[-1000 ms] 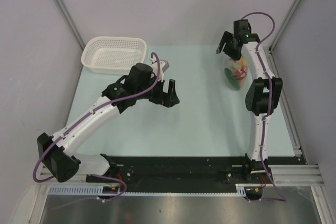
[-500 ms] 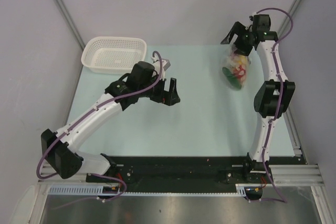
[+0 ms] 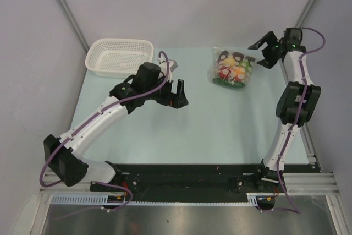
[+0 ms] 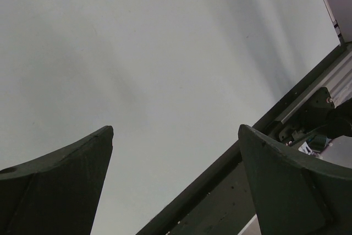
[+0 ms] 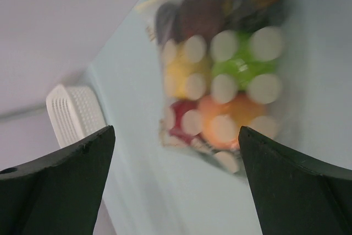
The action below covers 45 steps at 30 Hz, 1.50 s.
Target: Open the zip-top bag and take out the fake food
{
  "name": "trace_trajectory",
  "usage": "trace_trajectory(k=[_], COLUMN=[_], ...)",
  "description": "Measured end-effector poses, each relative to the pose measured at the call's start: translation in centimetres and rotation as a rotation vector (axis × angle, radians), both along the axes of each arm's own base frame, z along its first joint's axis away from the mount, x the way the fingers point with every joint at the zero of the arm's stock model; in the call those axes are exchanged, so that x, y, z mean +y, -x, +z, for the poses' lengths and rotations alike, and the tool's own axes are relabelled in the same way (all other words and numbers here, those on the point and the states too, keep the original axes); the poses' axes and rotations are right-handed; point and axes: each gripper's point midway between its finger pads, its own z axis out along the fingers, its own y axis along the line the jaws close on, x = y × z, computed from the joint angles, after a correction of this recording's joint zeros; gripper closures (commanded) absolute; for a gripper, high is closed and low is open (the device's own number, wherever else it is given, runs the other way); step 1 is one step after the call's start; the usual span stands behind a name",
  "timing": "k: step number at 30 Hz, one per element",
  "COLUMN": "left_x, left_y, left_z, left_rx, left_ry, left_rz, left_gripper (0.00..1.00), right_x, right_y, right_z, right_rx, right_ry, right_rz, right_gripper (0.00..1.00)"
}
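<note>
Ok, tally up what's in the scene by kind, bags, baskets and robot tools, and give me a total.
Zip-top bag: 1, lying on the table with the fake food inside
White basket: 1
Tools: 2, the left tool and the right tool, both open
Total: 4
</note>
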Motion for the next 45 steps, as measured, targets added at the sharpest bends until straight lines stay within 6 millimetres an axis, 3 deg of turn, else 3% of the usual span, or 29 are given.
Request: trace_trajectory(k=[4,6,13,19,21,29,31,35,41,45], left_x=[0.0,-0.1,-0.4,-0.9,-0.9,-0.9,-0.9,-0.9,-1.4,-2.0], left_y=[0.0,-0.1,-0.1,-0.2,-0.2,0.0,0.0,0.0,-0.2,-0.9], left_z=[-0.1,-0.3,-1.3,-2.3,-2.5,-2.5,-2.6,-2.6,-2.7,-2.0], left_rx=[0.003,0.009,0.046,0.091,0.099,0.116,0.119,0.120,0.135,0.123], left_ry=[-0.001,-0.005,-0.014,-0.020,-0.025,-0.024,-0.022,-0.022,-0.014,-0.002], left_rz=[-0.001,-0.001,-0.005,-0.007,-0.007,0.000,0.003,0.003,-0.003,-0.008], left_gripper=[0.00,0.00,0.00,0.00,0.00,0.00,0.00,0.01,0.01,0.01], right_x=[-6.7,-8.4,-7.4,-7.0,-6.9,-7.6,-7.8,-7.9,-7.7,-7.7], right_y=[-1.0,-1.6,-3.2,-5.8,-6.6,-9.0,-9.4,-9.9,-10.5,-11.1], right_z=[-2.7,-3.9,-8.4,-12.8,-13.2,-13.6,-13.8,-14.1,-14.9,-14.6], right_rx=[0.022,0.021,0.003,-0.022,-0.039,-0.108,-0.112,-0.114,-0.122,-0.158], right_ry=[-0.017,-0.022,-0.136,-0.195,-0.221,-0.265,-0.271,-0.276,-0.278,-0.269], right_rz=[-0.139,-0.190,-0.285,-0.352,-0.361,-0.425,-0.438,-0.455,-0.456,-0.414], right_gripper=[0.00,0.00,0.00,0.00,0.04,0.30,0.32,0.49,1.00,1.00])
